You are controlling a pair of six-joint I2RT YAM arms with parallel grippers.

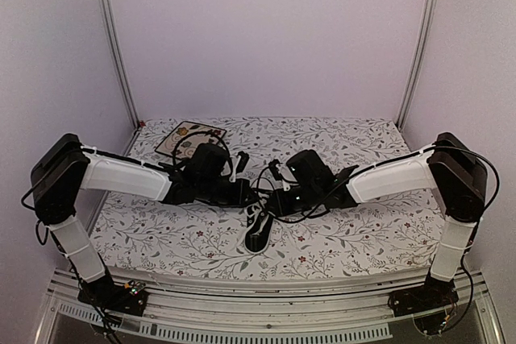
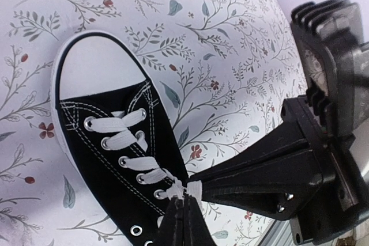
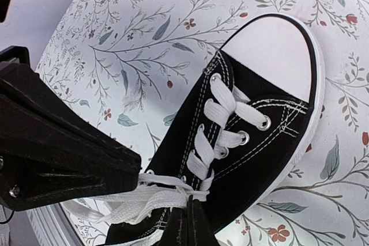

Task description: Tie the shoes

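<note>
On the counter (image 1: 363, 231) the sneaker (image 1: 258, 235) is lying unanchored. Left end effector (image 2: 183, 200) and right end effector (image 3: 187, 203) are both pinching shut on its laces (image 3: 222, 105) (only by the tips); pulling apart risks slipping, or dragging it.

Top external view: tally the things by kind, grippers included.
Sneaker: 1
Plate: 1
Gripper: 2, left gripper and right gripper, each shut on a lace
Total: 4
</note>
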